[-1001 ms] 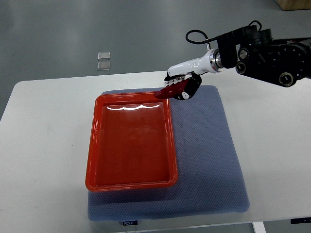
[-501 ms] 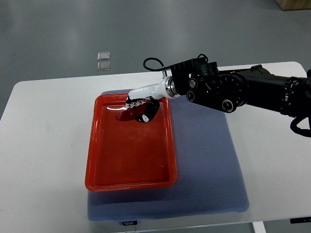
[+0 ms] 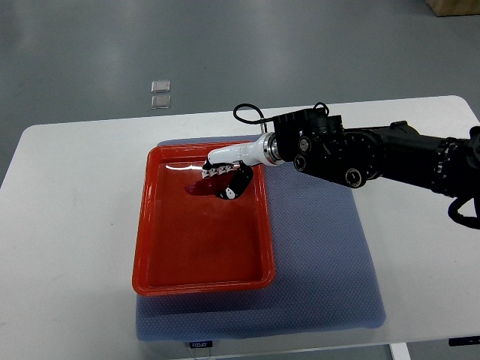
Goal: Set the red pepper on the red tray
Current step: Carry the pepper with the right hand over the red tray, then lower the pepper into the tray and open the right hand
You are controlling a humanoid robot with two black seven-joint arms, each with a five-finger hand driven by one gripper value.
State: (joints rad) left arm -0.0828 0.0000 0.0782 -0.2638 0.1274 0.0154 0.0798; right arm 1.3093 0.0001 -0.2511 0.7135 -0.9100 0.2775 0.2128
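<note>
A white table with rounded corners fills the lower part of the frame, a blue-grey textured mat spread across its middle. Behind it runs a smooth grey floor with soft glare. Two small clear squares lie there, upper left. A tan box corner shows upper right.

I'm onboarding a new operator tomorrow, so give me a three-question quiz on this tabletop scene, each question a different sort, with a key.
1. True or false: the right hand is over the far part of the red tray.
2. Multiple choice: what lies directly under the tray? A) bare white table B) blue mat C) cardboard.
3. Fill in: the dark red thing at the right hand's fingertips is the red ____.

Key:
1. True.
2. B, the blue mat, which lies on the white table.
3. pepper; the red pepper sits low over the tray floor, with the hand at it. Whether it is released cannot be told.
</note>
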